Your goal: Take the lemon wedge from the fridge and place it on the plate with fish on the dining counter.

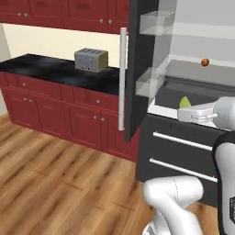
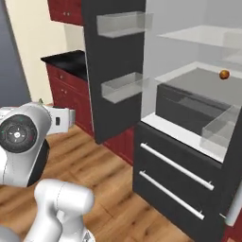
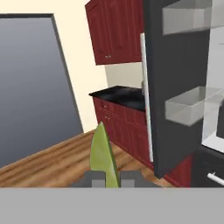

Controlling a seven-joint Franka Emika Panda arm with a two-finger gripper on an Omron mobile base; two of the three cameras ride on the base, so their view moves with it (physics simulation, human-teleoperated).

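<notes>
Pinching the tiny yellow-green pointed lemon wedge (image 3: 103, 153) between its two dark finger tips, the white arm's two-finger gripper (image 3: 109, 177) sits at the bottom centre of the hand view, jaws clenched on the wedge, whose tip rises upward above them. In the left base view the wedge (image 1: 184, 102) shows as a small green point at the right of the frame, just above the white hand and in front of the open tall dark grey fridge (image 1: 183, 151). The fridge's left door (image 1: 140, 69) is swung open, with clear plastic bins on its inner face and a long silver bar handle (image 1: 122, 78) along its edge. A small round orange-brown ball (image 1: 205, 62) rests on an inner shelf at the upper right. At the upper left of the left base view, a silver toaster (image 1: 91, 59) stands on the black-topped red wall cabinets (image 1: 50, 98). Wooden plank floor (image 1: 59, 183) fills the lower left.
</notes>
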